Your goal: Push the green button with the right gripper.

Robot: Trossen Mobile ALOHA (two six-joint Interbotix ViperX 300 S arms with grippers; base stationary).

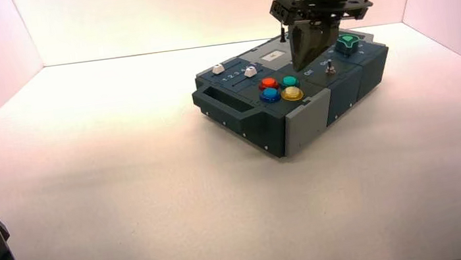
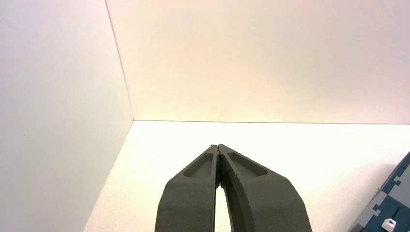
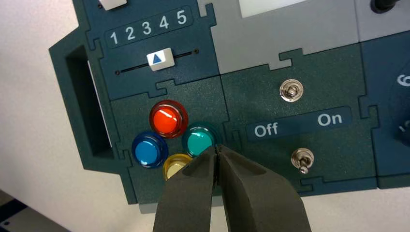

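The green button (image 1: 290, 81) (image 3: 199, 141) is a small round teal dome in a cluster with the red button (image 3: 168, 119), blue button (image 3: 149, 150) and yellow button (image 3: 176, 165) on the dark box (image 1: 259, 116). My right gripper (image 1: 303, 66) (image 3: 216, 148) is shut and empty. It hangs over the box just beside the green button, with its tip at the button's edge in the right wrist view. Whether it touches the box does not show. My left gripper (image 2: 218, 146) is shut and empty, parked away from the box, and is out of the high view.
A white slider (image 3: 160, 59) sits under the numbers 1 to 5, near 3. Two metal toggle switches (image 3: 291, 90) (image 3: 302, 159) flank an Off/On label. A dark-green knob (image 1: 348, 42) stands at the box's far right. White walls enclose the table.
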